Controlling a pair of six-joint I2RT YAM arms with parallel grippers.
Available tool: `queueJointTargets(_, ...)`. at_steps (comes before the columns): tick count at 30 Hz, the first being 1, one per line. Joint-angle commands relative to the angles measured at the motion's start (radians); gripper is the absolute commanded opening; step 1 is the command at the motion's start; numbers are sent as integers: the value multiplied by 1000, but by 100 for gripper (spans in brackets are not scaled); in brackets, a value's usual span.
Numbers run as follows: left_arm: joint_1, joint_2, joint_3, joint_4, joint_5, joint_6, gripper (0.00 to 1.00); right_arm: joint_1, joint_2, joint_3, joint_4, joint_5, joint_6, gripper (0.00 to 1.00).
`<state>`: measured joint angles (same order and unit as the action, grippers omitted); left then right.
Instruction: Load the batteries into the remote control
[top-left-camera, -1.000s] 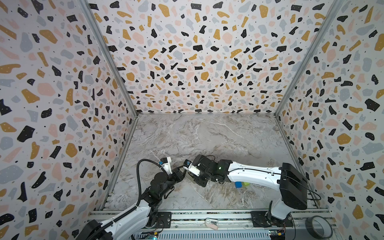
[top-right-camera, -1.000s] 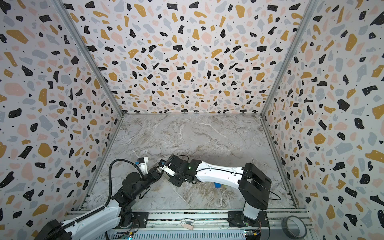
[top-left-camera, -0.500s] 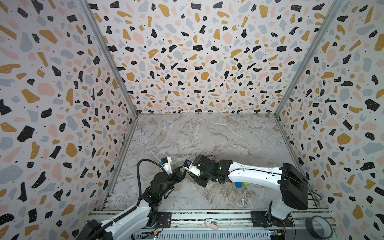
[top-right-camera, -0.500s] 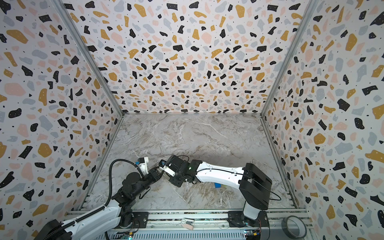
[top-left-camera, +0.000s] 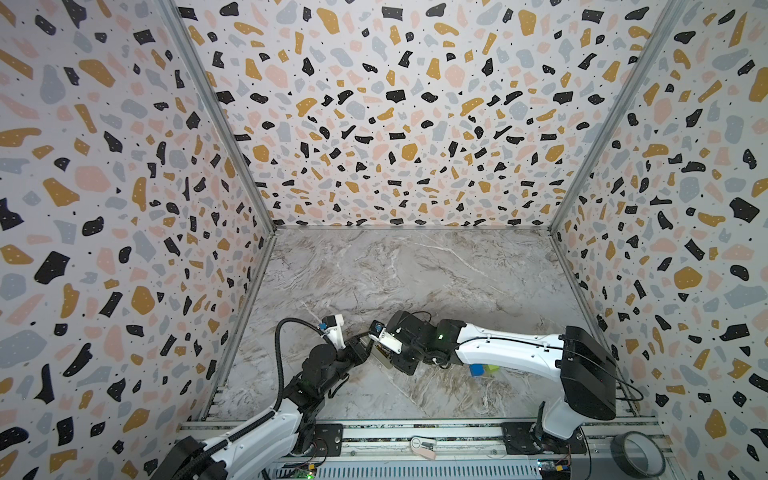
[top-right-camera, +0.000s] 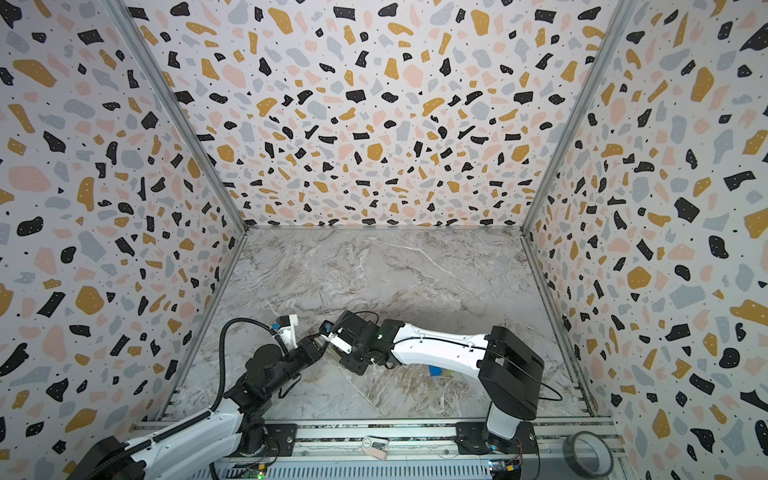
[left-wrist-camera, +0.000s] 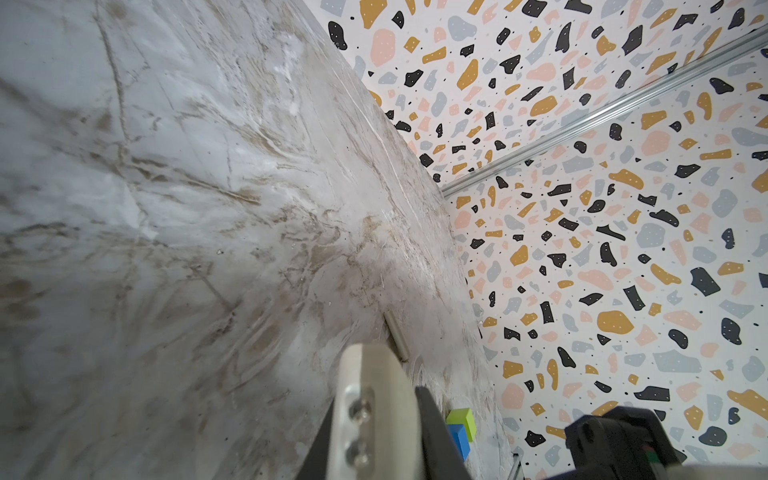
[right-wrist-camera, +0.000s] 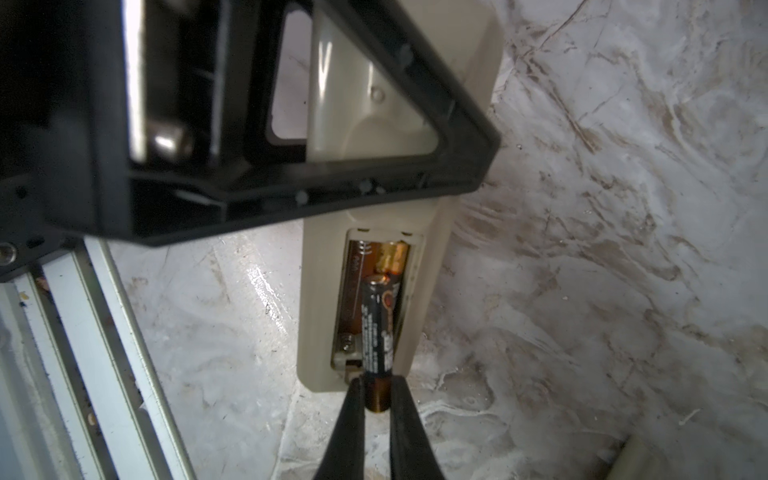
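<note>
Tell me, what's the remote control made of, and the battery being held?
The remote control looks like smooth cream plastic, slightly glossy where light glints off it. The battery seems a metal can: its copper-coloured end shines, and a black printed wrap, probably thin film, covers the rest.

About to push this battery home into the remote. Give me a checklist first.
1. Right end effector gripping battery at its copper end: ok.
2. Left end effector clamped on remote control: ok.
3. Battery lined up along the open recess: ok.
4. Battery fully seated: not ok, copper end juts past the remote's end.
5. Polarity against the contacts: cannot tell.
</note>
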<state>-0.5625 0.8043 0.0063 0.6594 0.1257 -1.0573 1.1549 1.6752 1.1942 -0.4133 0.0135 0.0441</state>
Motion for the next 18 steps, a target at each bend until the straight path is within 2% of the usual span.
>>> queueJointTargets(1,-4,0,-30,75,12,19,0,1,1,27,-39,20,2,0)
queueJointTargets(18,-10,13,-34,88,9,20,0,19,30,53,-46,-14,-5,0)
